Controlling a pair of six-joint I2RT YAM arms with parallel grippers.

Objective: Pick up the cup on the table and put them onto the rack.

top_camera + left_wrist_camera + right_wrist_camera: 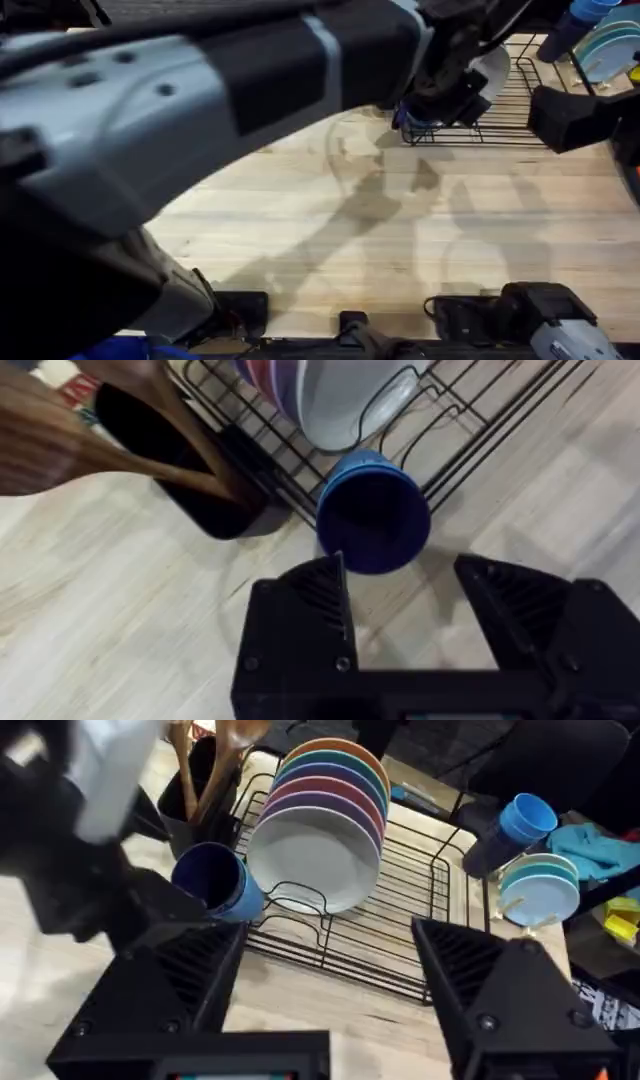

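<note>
Nearly done, by the look of it, but not finished. Leftmost beside the rack: a black utensil holder with wooden utensils, just off the rack's corner. Next, the blue cup, standing upright in the rack's front left corner, mouth up. Left gripper just in front of the cup, jaws spread wide and empty. Right gripper before the rack's front edge, jaws wide apart, holding nothing. Unclear whether the cup sits fully inside, and so what exactly is left to do. Open wire floor right of the plates; bare tabletop in front; little room by the holder.
</note>
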